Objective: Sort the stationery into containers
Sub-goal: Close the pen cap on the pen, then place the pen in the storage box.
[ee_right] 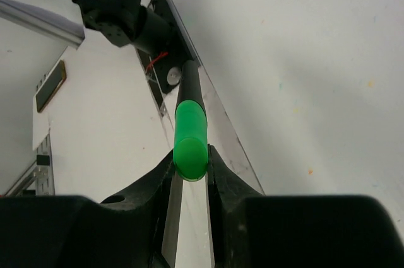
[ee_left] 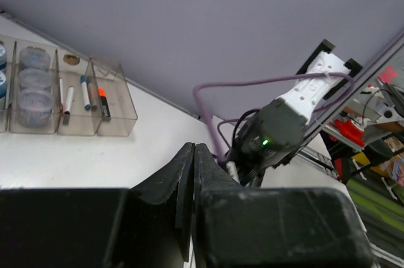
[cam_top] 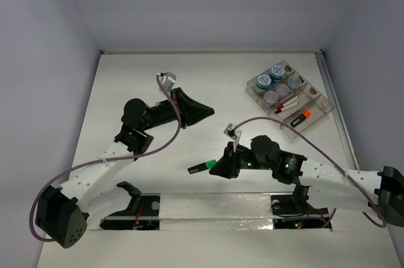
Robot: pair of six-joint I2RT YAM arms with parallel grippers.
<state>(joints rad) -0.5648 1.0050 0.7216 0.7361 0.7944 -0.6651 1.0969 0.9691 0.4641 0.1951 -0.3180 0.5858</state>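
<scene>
Top external view, left to right. The left tool (cam_top: pixel 208 112) hangs over the worktop (cam_top: pixel 139 79), farthest left of the tray (cam_top: pixel 322 99), its jaws pressed together on nothing; the left wrist view confirms the fingers (ee_left: pixel 187 180) meet flat. Nearer the tray, but well apart from it and toward the arm bases, the right tool (cam_top: pixel 221 167) pinches the green highlighter (cam_top: pixel 203 167) at its green end, the black barrel jutting away from the tray. In the right wrist view the green cap (ee_right: pixel 190 135) sits between the two pads (ee_right: pixel 218 170). The tray, at the far right, already holds round pots (cam_top: pixel 271 79), pens (cam_top: pixel 287 105) and an orange highlighter (cam_top: pixel 302 116) in separate compartments.

Handling, as judged: the highlighter is light, rigid and smooth-walled, so it needs little force but may swivel or slide in a narrow pinch. A hold on the cap risks pulling it off; mid-barrel would be the steadier place.
</scene>
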